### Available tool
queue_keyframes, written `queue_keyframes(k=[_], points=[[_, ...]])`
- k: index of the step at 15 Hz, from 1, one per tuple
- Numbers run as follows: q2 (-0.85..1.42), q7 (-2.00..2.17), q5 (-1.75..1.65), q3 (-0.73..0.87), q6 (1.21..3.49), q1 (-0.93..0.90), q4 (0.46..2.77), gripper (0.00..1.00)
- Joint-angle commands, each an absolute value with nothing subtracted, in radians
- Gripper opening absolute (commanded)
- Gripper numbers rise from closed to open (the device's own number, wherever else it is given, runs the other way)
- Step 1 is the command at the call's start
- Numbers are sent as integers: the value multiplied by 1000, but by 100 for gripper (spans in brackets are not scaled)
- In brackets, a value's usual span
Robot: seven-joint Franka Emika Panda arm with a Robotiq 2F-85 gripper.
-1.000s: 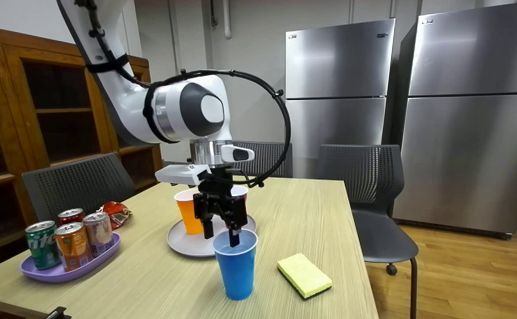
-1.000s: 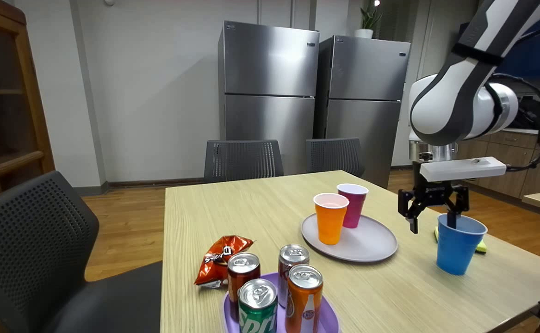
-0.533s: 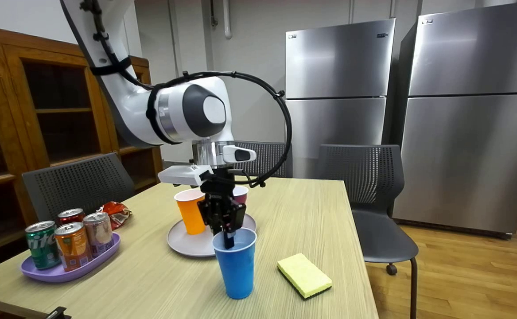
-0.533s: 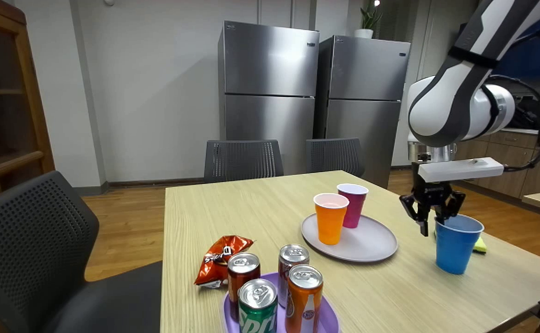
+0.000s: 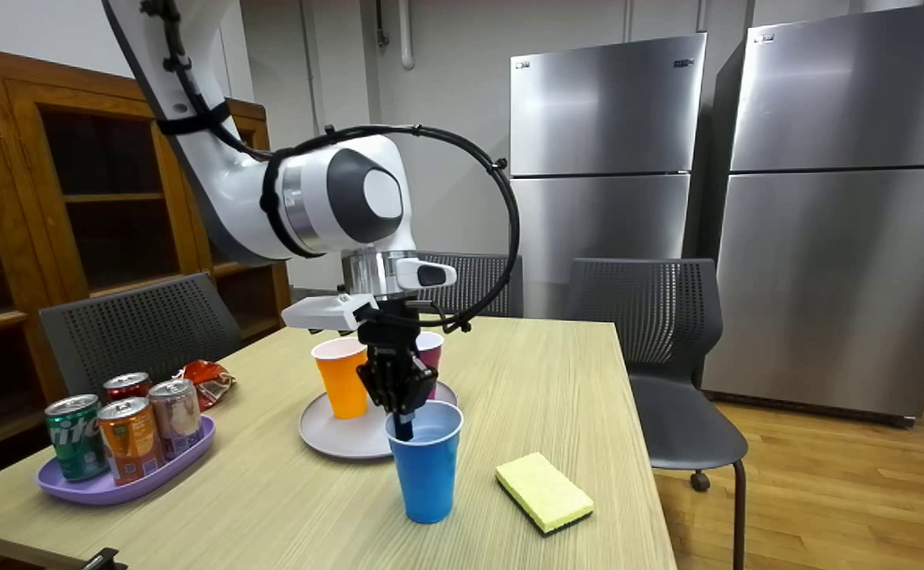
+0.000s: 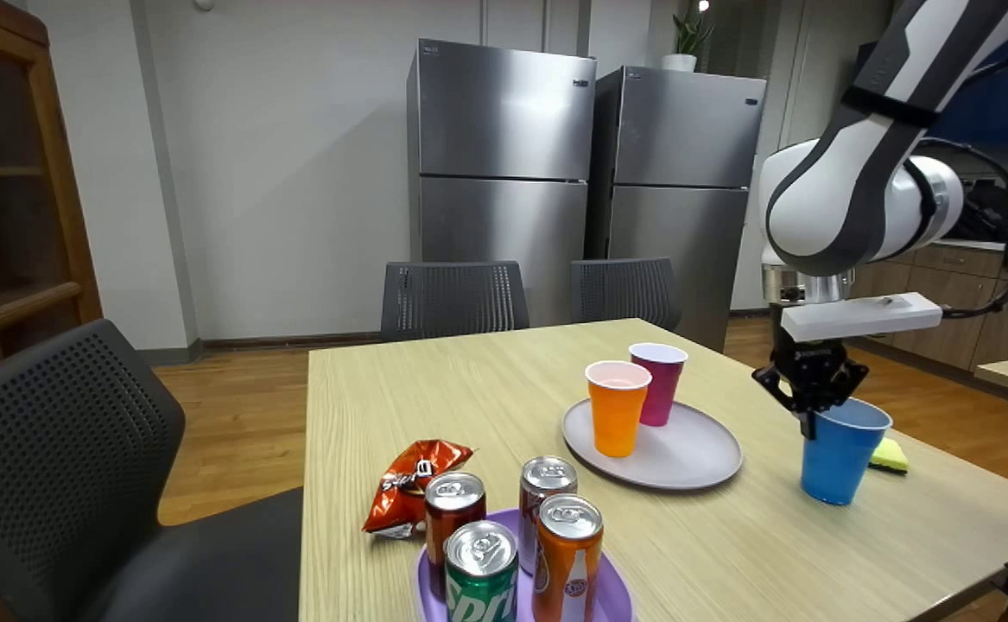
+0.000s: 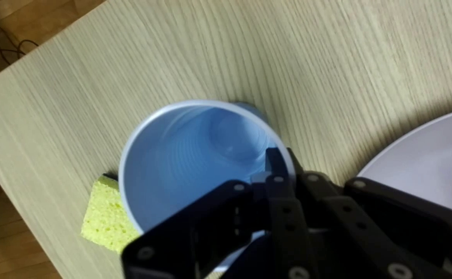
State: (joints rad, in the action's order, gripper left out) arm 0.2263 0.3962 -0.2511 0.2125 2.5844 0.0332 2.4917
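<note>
Blue cup (image 5: 426,483) has shifted slightly since the earlier frame, and your gripper (image 7: 286,161) has narrowed. Cup position: near the plate (image 6: 694,458), apart from it. Your fingers pinch the cup's plate-side wall, one inside, one outside; the thin rim presumably suits this hold. The gripper masks part of the rim; the base touches the table (image 5: 271,507).

The white-and-grey jointed arm (image 5: 311,194) is bent above its silver wrist (image 5: 370,273), and the black two-fingered gripper (image 7: 286,163) is pointed downward, its fingers (image 7: 275,159) set close together.
</note>
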Motion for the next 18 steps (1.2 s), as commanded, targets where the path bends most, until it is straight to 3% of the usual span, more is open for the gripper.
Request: queue_keyframes(k=[1,10,18], points=[[131,453,-303,226,2568,7,2551,0],[-39,519,-388,159,2563,25,2615,0],[-2,484,-362,65,2566,19,2541,0]])
